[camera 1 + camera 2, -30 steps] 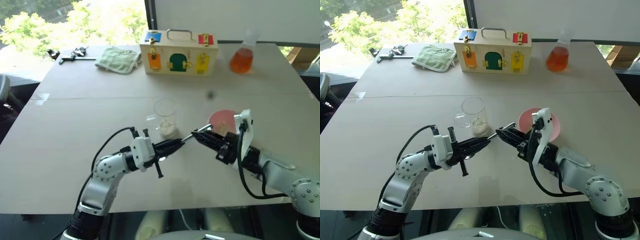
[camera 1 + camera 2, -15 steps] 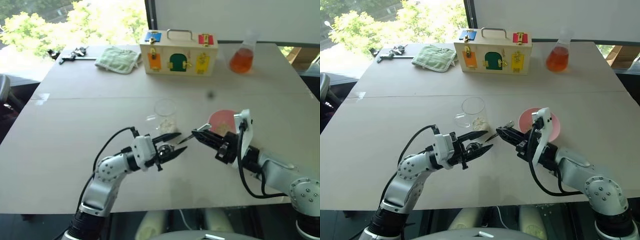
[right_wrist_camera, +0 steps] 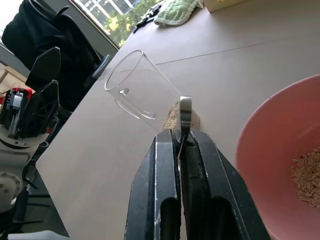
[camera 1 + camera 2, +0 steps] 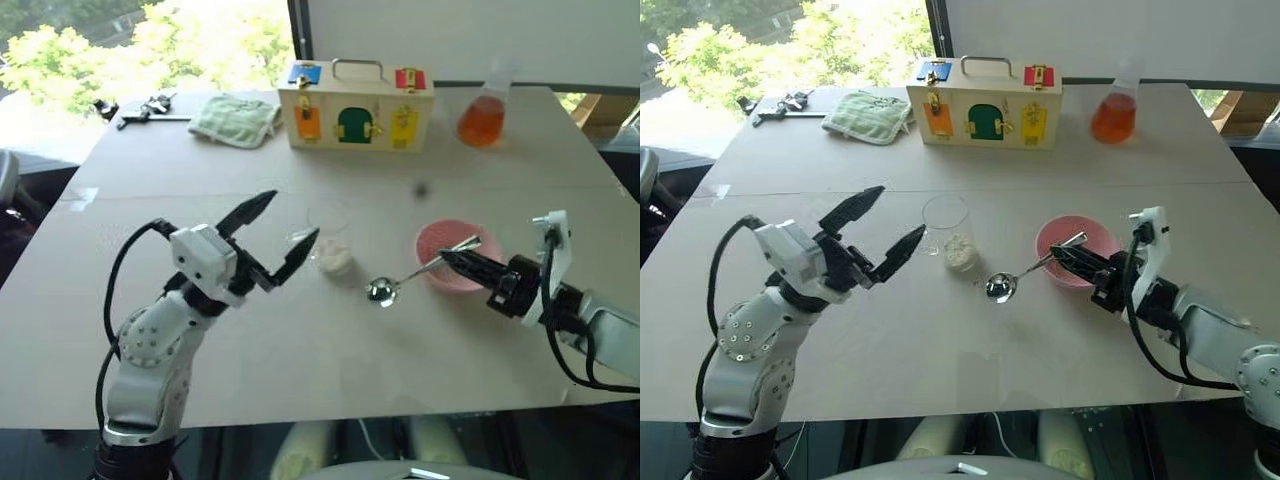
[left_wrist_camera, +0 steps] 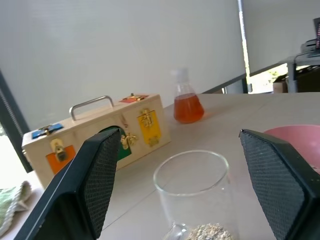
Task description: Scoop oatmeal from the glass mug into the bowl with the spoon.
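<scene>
Bright daylight from the far window (image 4: 150,40), blown-out glare there, soft shadows on the table (image 4: 330,340)

A robotics lab or test room: a plain beige table (image 4: 970,370) holding a wooden latch-and-lock training box (image 4: 985,103), a conical glass flask of orange liquid (image 4: 1113,113), beside a large window showing trees (image 4: 760,50).

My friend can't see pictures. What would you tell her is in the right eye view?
The right gripper holds a silver spoon by its handle, over a pink bowl. The left gripper hangs open beside a glass mug with oatmeal in it. Behind them on the table are a wooden box, an orange flask and a green cloth.
</scene>
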Motion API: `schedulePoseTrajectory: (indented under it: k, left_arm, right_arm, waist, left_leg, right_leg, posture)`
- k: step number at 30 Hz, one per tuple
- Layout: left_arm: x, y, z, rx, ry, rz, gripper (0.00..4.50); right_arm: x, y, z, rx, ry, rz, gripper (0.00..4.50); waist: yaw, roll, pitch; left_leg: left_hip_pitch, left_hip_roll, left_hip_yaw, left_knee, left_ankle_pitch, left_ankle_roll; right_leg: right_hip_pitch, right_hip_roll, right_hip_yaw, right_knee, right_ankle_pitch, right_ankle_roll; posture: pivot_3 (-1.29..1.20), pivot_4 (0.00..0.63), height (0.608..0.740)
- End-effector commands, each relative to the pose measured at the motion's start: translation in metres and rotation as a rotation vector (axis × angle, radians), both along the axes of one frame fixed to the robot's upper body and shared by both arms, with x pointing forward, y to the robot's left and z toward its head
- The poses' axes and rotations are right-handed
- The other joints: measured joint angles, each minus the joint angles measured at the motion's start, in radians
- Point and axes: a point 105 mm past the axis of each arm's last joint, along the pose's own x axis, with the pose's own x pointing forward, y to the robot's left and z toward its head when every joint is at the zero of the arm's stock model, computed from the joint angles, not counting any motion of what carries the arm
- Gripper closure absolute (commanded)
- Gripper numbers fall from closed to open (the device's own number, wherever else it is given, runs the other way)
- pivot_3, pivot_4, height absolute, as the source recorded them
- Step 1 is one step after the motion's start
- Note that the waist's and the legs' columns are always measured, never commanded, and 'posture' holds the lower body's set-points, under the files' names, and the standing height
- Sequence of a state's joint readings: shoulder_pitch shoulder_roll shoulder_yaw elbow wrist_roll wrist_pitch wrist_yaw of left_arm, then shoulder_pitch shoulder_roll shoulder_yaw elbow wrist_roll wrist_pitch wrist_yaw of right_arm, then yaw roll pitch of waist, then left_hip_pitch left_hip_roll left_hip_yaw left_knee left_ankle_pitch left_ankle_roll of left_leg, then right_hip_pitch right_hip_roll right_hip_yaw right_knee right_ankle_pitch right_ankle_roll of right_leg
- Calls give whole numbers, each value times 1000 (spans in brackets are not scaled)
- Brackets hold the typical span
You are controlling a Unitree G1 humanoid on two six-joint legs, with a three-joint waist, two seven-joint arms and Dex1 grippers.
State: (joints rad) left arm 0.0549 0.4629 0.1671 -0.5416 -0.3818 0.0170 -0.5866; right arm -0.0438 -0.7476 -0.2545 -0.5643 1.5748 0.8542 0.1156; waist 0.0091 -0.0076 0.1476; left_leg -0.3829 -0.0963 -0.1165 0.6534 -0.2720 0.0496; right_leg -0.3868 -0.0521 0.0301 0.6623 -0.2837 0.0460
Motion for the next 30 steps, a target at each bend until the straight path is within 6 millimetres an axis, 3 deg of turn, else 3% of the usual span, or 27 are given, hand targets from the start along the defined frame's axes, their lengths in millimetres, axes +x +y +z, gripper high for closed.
schedulePoseTrajectory:
  k: [1, 5, 11, 17, 30]
  left_arm:
    - [-8, 18, -6, 25, 0, 110, 560]
    - [-10, 27, -40, 83, 102, 155, 560]
    - [11, 21, -58, 152, 102, 185, 560]
    - [30, 11, -64, 175, 89, 170, 560]
    - [66, 7, -69, 180, 84, 196, 560]
  right_arm:
    - [-1, -6, 14, 28, -28, 21, 4500]
    - [5, -13, 22, 24, -34, 12, 4500]
    - [16, -27, 40, 15, -62, -48, 4500]
    - [18, -31, 57, 64, -91, -94, 4500]
    - [16, -24, 64, 84, -113, -116, 4500]
  waist:
    - [2, 0, 0]
    - [10, 0, 0]
    - [15, 0, 0]
    - [9, 0, 0]
    - [6, 0, 0]
  left_leg:
    - [0, 0, 0, 0, 0, 0]
    - [-1, 0, 0, 1, 0, 0]
    - [-1, 0, -1, 1, -2, 4]
    - [-3, 0, -1, 0, 0, 0]
    - [-4, 0, -1, 1, 0, 0]
  right_leg:
    - [0, 0, 0, 0, 0, 0]
    - [0, -1, -1, -1, 0, 0]
    - [1, -1, -2, 0, 0, 0]
    - [-1, -1, -2, -1, 0, 0]
    - [-3, -1, -1, 0, 0, 0]
  posture:
    - [0, 150, 740]
    - [0, 150, 740]
    - [0, 150, 740]
    - [0, 150, 740]
    - [0, 150, 740]
